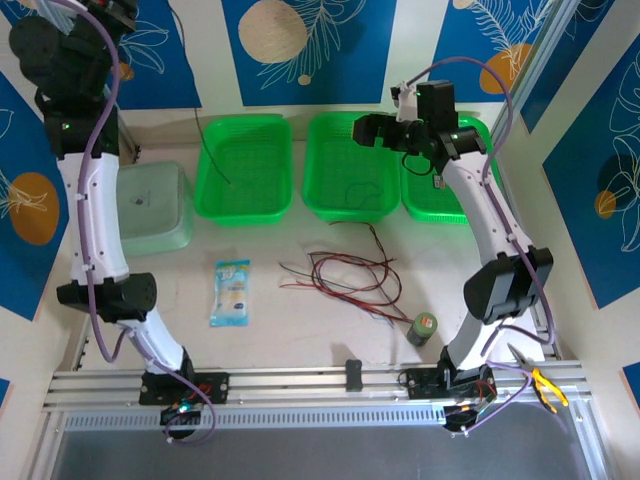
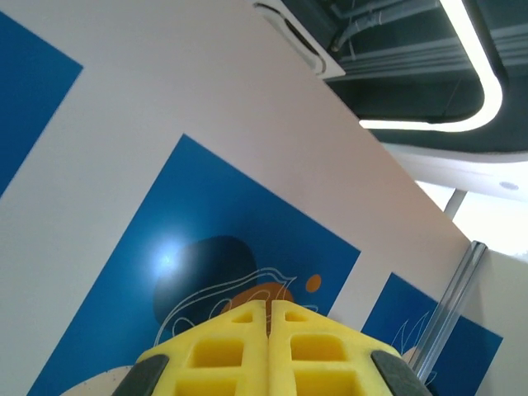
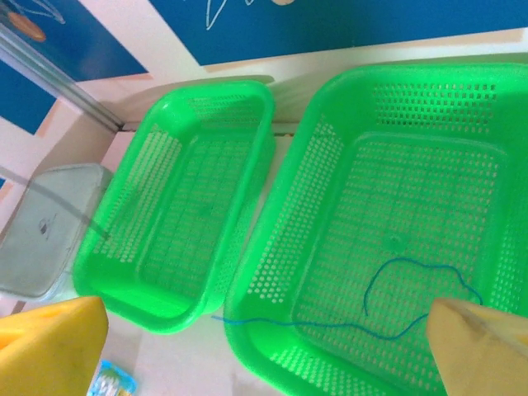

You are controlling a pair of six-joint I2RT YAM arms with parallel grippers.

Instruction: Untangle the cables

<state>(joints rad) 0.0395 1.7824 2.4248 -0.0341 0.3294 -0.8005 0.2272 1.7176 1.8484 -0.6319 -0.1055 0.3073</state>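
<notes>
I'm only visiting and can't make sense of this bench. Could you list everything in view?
baskets: three, green, in a row at the back of the table
loose cables: one tangled bunch, red and black, mid-table in front of the baskets
blue cable: one, blue, in the middle basket
dark cable: one, dark, draped into the left basket
lidded box: one, pale grey-green, left of the baskets
packet: one, blue and white, front left of the table
can: one, green, near the right arm's base
tool: one, yellow handles, on the frame at far right
arms: two, white and black
left hand: yellow pads, shut, raised towards the wall
right hand: open, above the middle basket
</notes>
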